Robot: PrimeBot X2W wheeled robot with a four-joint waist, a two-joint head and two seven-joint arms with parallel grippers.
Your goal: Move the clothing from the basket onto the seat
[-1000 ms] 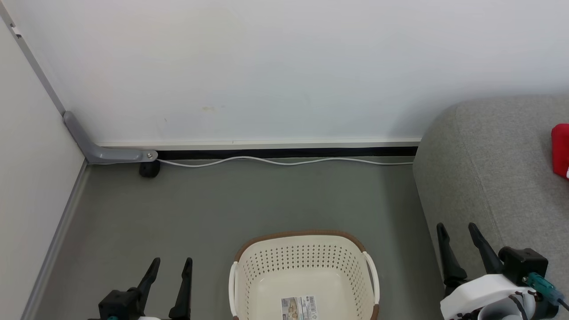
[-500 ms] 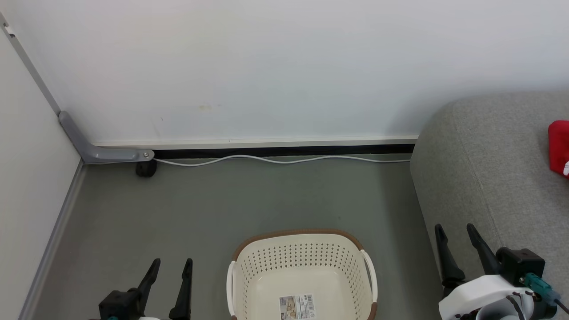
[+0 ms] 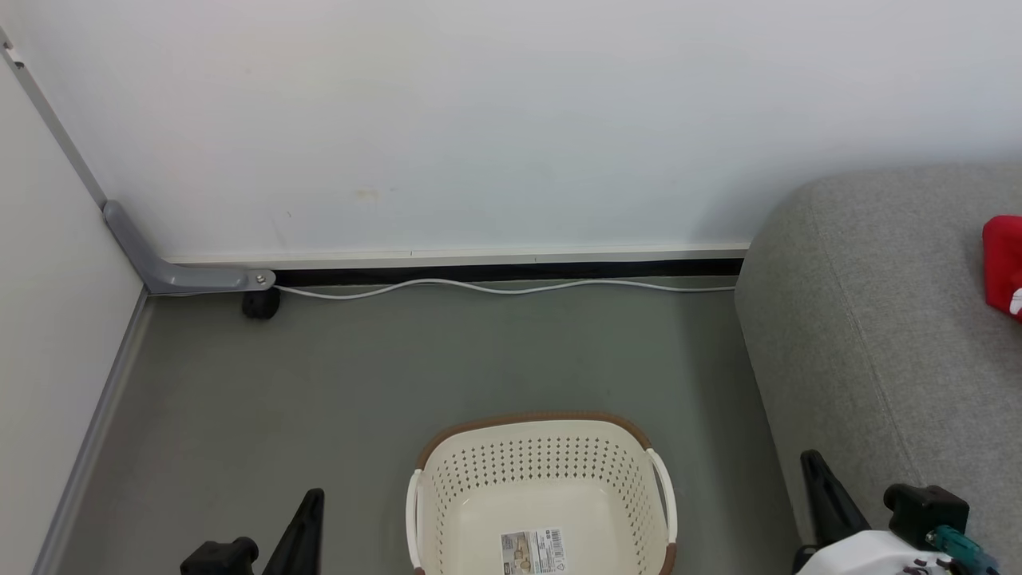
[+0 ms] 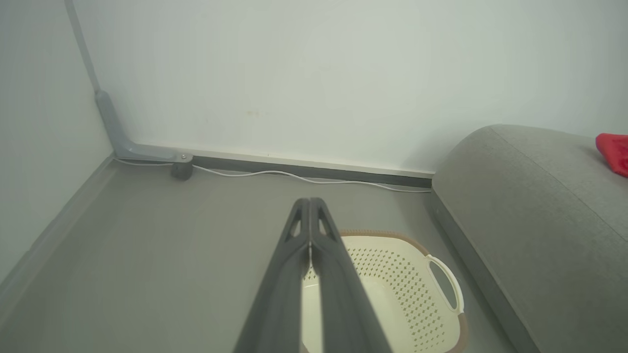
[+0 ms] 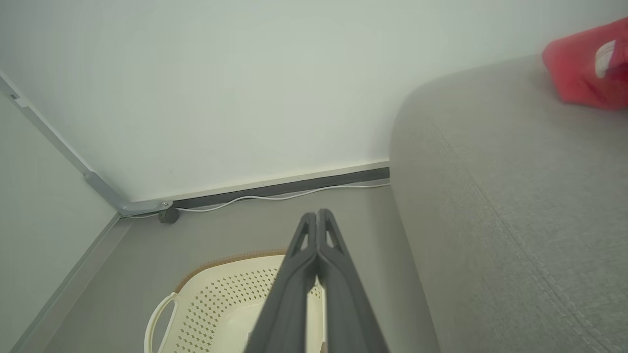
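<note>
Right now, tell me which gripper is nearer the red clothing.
Right. The right gripper is beside the sofa where the clothing lies; the left gripper is on the far side of the basket.

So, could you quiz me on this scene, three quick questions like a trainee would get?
1. True or false: the basket stands on the floor beside the seat.
2. Where does the red clothing lie? A) in the basket B) on the seat C) on the floor
3. Fill in: the left gripper and the right gripper are both ____.
Key: 1 true; 2 B; 3 shut.
</note>
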